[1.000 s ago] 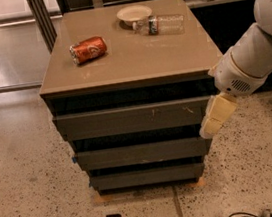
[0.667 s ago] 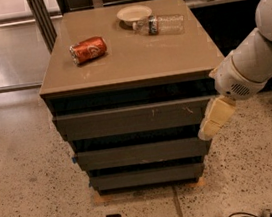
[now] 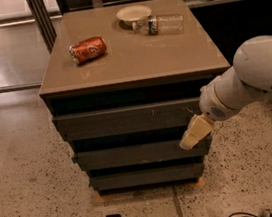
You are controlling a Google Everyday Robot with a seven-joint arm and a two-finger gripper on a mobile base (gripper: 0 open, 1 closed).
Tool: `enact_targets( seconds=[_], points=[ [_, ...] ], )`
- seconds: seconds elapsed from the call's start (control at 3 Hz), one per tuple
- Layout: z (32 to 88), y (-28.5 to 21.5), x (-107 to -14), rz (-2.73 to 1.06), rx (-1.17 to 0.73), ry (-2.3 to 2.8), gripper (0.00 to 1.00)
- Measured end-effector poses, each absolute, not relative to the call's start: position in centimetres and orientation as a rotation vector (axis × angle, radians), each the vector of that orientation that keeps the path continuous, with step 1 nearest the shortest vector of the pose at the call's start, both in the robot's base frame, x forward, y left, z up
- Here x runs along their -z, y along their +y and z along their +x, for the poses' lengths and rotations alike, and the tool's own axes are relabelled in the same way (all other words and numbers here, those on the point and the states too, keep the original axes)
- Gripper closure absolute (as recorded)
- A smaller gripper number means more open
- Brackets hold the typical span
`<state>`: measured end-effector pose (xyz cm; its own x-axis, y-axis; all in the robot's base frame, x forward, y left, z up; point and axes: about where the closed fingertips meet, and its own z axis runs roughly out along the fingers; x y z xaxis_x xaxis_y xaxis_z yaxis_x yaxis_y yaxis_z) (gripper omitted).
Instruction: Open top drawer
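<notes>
The top drawer (image 3: pixel 127 120) is the widest of three dark grey-brown, handleless fronts of a low cabinet, with small pale scratches right of centre. Its front sits under the cabinet top and no tray shows. My gripper (image 3: pixel 195 132), cream-coloured at the end of a white arm (image 3: pixel 252 76), comes in from the right. It hangs in front of the right end of the drawer stack, at the lower edge of the top drawer and over the middle drawer (image 3: pixel 137 154). I cannot tell if it touches a front.
On the tan cabinet top (image 3: pixel 134 60) lie a red can (image 3: pixel 88 49) on its side, a pale bowl (image 3: pixel 134 14) and a clear bottle (image 3: pixel 159 25) on its side. The bottom drawer (image 3: pixel 143 176) is narrowest. Speckled floor surrounds the cabinet; a metal post (image 3: pixel 41 15) stands back left.
My gripper has moved a little to the left and down, nearer the right end of the drawer fronts. The drawers and the things on top have not moved.
</notes>
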<state>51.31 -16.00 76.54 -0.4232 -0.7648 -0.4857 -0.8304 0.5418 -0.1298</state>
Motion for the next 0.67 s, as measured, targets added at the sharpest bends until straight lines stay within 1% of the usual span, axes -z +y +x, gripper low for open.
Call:
enact_targets(
  seconds=[0.33,0.67],
  points=[
    [52.49,-15.83,-77.10,-1.260,-0.151,2.251,0.00],
    [52.49,-15.83,-77.10,-1.260,-0.151,2.250,0.00]
  ],
)
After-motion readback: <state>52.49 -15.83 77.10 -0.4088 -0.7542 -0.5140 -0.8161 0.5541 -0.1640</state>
